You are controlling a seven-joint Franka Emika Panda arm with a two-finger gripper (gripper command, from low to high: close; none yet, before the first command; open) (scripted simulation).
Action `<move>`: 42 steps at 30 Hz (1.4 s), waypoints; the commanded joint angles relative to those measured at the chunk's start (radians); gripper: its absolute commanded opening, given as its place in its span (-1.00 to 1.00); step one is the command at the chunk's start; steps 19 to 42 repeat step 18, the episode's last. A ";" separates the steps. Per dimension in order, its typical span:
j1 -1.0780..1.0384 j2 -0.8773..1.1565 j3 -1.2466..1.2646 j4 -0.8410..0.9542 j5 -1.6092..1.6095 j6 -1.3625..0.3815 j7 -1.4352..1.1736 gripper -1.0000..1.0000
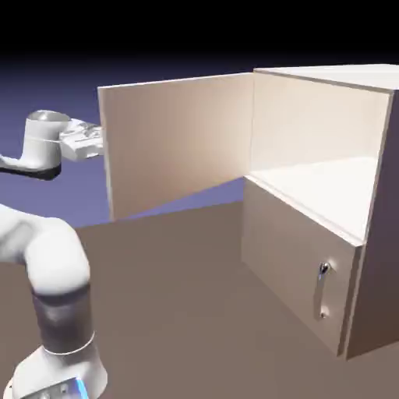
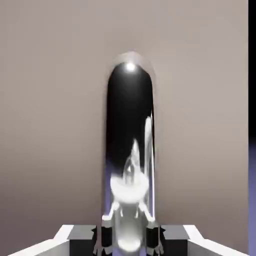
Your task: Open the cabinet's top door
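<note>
Top door [image 1: 179, 144] swung wide, well clear of the cabinet [image 1: 327, 195], upper compartment bared (mostly done). Gripper [image 1: 97, 143] at the door's free edge, clamped narrow on the silver handle [image 2: 131, 150] directly ahead. Left: perhaps only letting go.

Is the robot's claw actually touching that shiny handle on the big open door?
Touching. In the hand view the gripper is shut on the silver handle, which fills the space between its fingertips.

Top door [image 1: 179, 144] swung wide, upper compartment of cabinet [image 1: 327, 195] unobstructed
</note>
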 commanded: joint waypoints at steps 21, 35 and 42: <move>-0.631 -0.121 0.386 0.628 0.158 -0.372 -0.123 -1.00; -0.631 -0.121 0.386 0.628 0.158 -0.372 -0.123 -1.00; -0.631 -0.121 0.386 0.628 0.158 -0.372 -0.123 -1.00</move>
